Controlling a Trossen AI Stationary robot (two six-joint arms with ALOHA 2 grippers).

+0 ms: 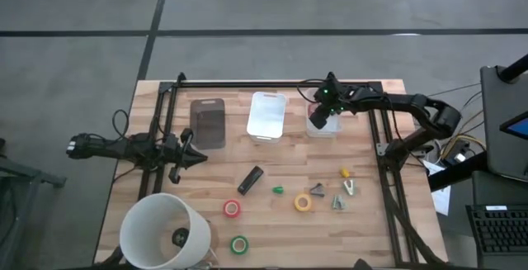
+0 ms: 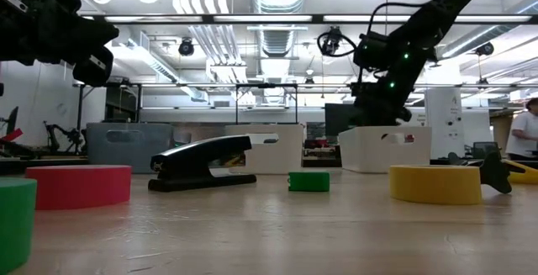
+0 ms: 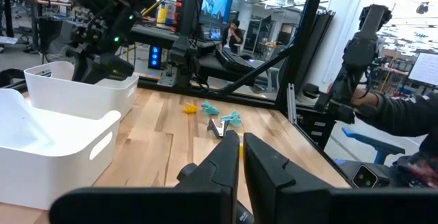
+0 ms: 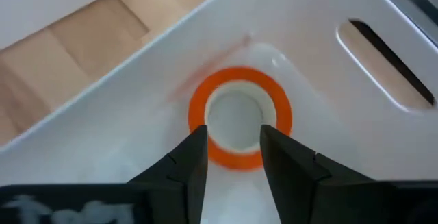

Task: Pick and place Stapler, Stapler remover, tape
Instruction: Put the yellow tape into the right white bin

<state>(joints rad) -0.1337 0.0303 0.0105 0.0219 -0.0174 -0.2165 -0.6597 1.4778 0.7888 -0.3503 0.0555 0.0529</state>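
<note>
**Right claw over the white bin, orange tape roll below it**

While your right claw (image 4: 233, 148) hangs over the small white bin (image 1: 323, 127) at the far edge of the bench (image 1: 363, 220), its fingers sit a little apart with nothing between them. An orange tape roll (image 4: 239, 118) lies flat on the bin floor right under the fingertips: a smooth ring with a pale core.

Out on the wood planks you've got the stapler (image 1: 250, 179), a glossy black bar, lying well short of that claw. Red tape (image 1: 233, 209), green tape (image 1: 238, 243) and yellow tape (image 1: 304, 202) lie flat nearer the front.

Your left claw (image 1: 198, 158) waits raised at the left side, fingers nearly together, gripping nothing.
</note>
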